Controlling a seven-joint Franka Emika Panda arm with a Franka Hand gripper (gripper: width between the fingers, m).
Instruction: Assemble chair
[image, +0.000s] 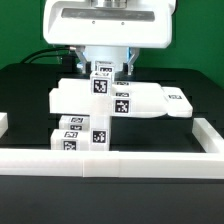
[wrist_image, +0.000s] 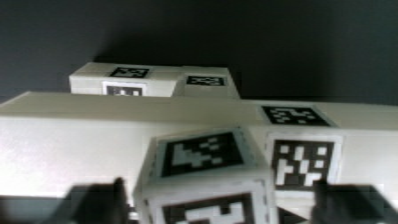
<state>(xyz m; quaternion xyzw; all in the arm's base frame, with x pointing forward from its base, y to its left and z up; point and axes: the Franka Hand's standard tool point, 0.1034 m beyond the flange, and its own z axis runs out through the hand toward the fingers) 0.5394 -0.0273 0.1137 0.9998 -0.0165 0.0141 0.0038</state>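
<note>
My gripper (image: 101, 72) hangs over the middle of the table, its fingers (wrist_image: 98, 205) on either side of a white square post (image: 100, 86) that carries marker tags. The post stands upright on a large flat white chair panel (image: 140, 102). In the wrist view the post (wrist_image: 214, 175) fills the space between the fingers, and the jaws are still closing on it. The panel (wrist_image: 107, 130) lies right under it. More white tagged chair parts (image: 76, 128) sit below and in front of the panel. Two of them (wrist_image: 151, 80) show beyond the panel in the wrist view.
A white raised border (image: 110, 158) runs across the table, well back from its front edge, and up both sides. The table top is black. The robot's white base (image: 105, 25) and black cables stand at the back.
</note>
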